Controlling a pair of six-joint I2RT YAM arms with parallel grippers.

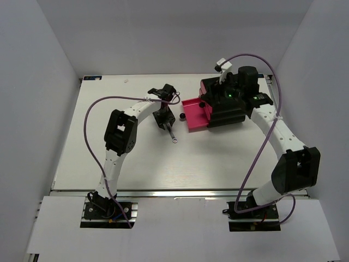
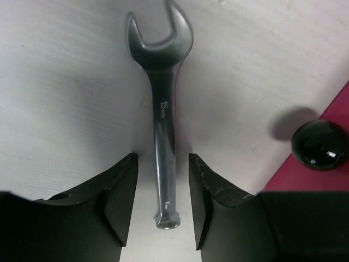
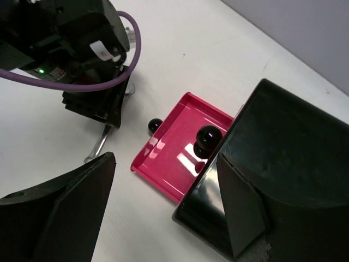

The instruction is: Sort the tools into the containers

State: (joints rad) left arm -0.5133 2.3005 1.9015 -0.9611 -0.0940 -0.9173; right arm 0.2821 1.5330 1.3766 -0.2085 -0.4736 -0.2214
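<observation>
The left hand (image 2: 162, 158) is straddling the silver wrench (image 2: 163, 109), its fingers (image 2: 117, 202) standing spread on either side of the shank without pinching it, so the step in hand looks like the pickup of this tool. The wrench is lying flat on the table (image 2: 65, 82), its open-ended head pointing to 12 o'clock in the left wrist view. The pulled-out pink drawer (image 1: 194, 115) and its black knob (image 2: 319, 143) are sitting close by at 3 o'clock. The right hand (image 3: 166, 164) is gaping wide too, moving near the black cabinet (image 3: 289, 147). The next move is calling for the left fingers to close on the shank, lift, and carry the wrench toward 3 o'clock into the drawer.
</observation>
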